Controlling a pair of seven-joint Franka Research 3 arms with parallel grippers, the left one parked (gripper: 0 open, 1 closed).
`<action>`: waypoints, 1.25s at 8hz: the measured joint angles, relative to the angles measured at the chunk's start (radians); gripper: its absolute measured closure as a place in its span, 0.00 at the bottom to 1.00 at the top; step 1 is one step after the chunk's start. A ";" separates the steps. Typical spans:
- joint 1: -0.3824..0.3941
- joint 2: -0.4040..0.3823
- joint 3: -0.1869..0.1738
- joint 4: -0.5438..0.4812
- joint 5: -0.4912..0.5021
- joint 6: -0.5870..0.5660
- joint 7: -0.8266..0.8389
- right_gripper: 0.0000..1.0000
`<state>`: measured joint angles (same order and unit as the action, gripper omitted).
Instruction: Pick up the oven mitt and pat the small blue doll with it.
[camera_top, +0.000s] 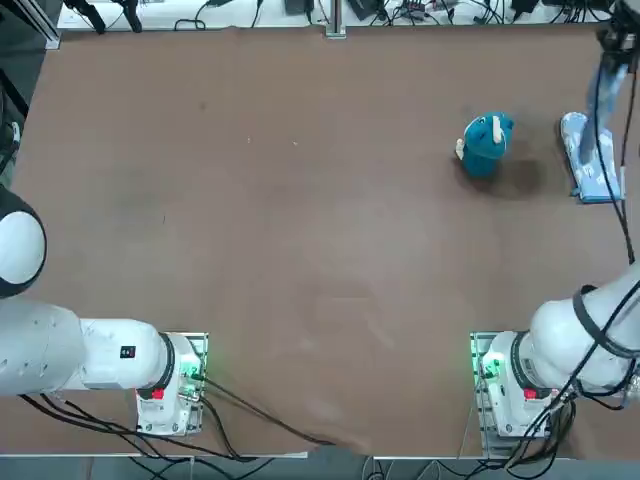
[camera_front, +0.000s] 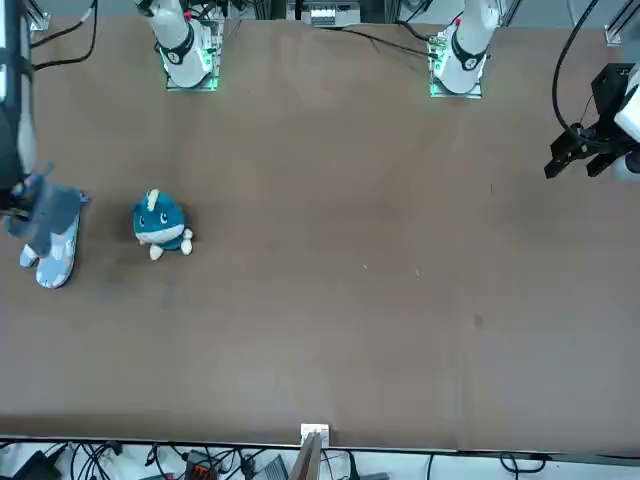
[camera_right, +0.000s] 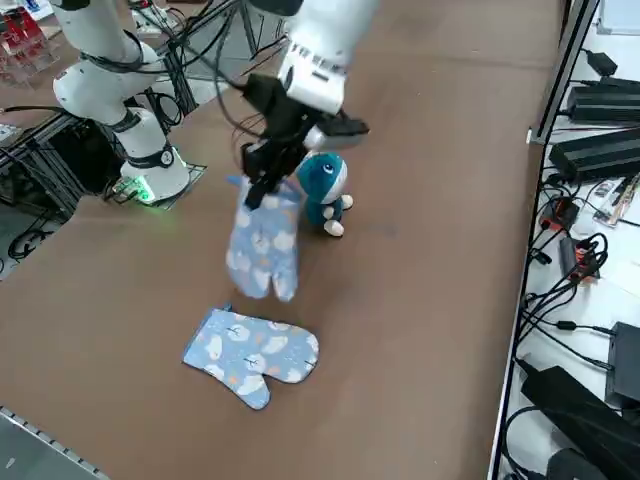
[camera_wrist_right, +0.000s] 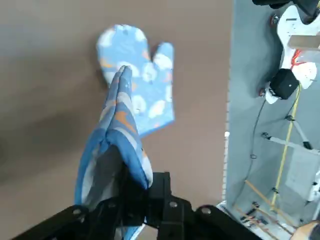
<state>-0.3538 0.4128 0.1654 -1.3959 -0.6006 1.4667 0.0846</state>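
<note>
Oven mitt count is two, both light blue with a white and orange print. Going near to far from the right side view:

Closest is the lying mitt (camera_right: 250, 355), flat on the brown table (camera_right: 430, 270). Its cuff is toward the robot's side and its rounded end points away from the robot.

Next comes the held mitt (camera_right: 265, 240), hanging cuff up, with the rounded end and thumb pointing down. I can't tell whether its lower end brushes the table. In the top view and the front view it partly covers the lying one.

Right above that is the right gripper (camera_right: 262, 188), black, tilted down at the end of the white right arm (camera_right: 325, 50). Its jaws are closed on the cuff with fabric pinched between them, so yep, it's got a proper hold on that mitt. The wrist view shows the cloth bunched up right at the grip.

A bit farther back is the small blue doll (camera_right: 325, 188), a plump teal plush with pale bits, sitting on the table. In the right side view the gripper end partly overlaps it, but the top view and front view show it near both mitts and apart from them, toward the middle of the table. Its face is turned to the front camera.

Way back past the table there's some clear plastic stuff with red in it (camera_right: 25, 45), too small for me to name.
</note>
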 joint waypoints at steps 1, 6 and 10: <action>-0.054 0.000 -0.001 -0.025 -0.064 0.050 -0.079 0.97; -0.307 -0.005 -0.001 -0.292 -0.354 0.564 -0.224 0.97; -0.307 0.026 0.019 -0.460 -0.448 0.676 -0.072 0.97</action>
<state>-0.6606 0.4391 0.1847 -1.8560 -1.0488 2.1427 0.0126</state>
